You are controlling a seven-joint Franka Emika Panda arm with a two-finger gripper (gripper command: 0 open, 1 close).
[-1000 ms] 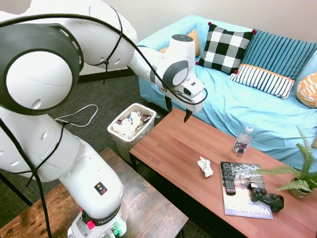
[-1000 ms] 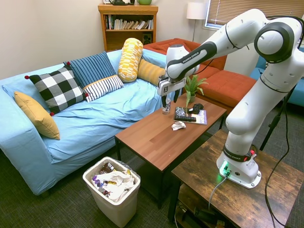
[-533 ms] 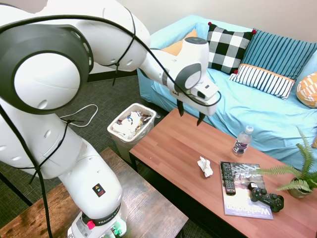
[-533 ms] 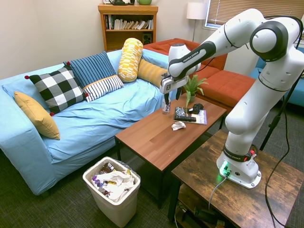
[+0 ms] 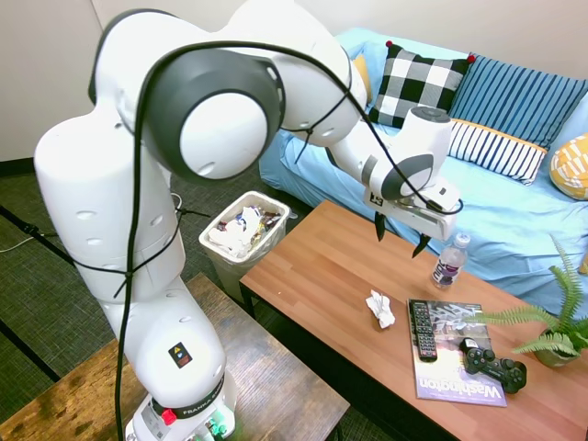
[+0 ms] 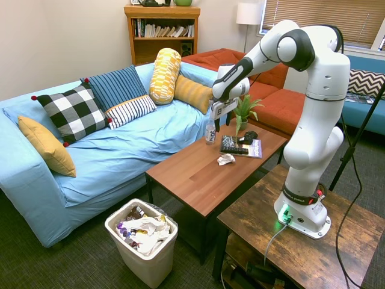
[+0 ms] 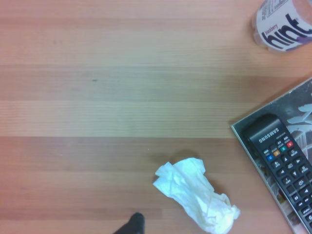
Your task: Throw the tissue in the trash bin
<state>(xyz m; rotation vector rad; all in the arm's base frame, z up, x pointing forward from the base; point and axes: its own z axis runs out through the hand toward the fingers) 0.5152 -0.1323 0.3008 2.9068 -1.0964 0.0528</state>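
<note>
Gripper [image 5: 399,237] hung above the table [image 5: 312,266], fingers spread, empty | tissue [image 5: 379,309] lay on the wood below it, apart, beside the remote [image 5: 422,329] | bin [image 5: 244,230] on floor off table's end

bottle [image 7: 282,24]: "hint" | remote [image 7: 284,165]: "SAMSUNG" | magazine [image 5: 447,366]: perhaps "Washington"

Wrist view: water bottle [image 7: 282,24] was cut off by frame edge, only "hint" label legible. Remote [image 7: 282,170] and magazine [image 7: 292,126] beneath it ran out of frame. Trash bin [image 5: 241,241] contents were too small to sort.
</note>
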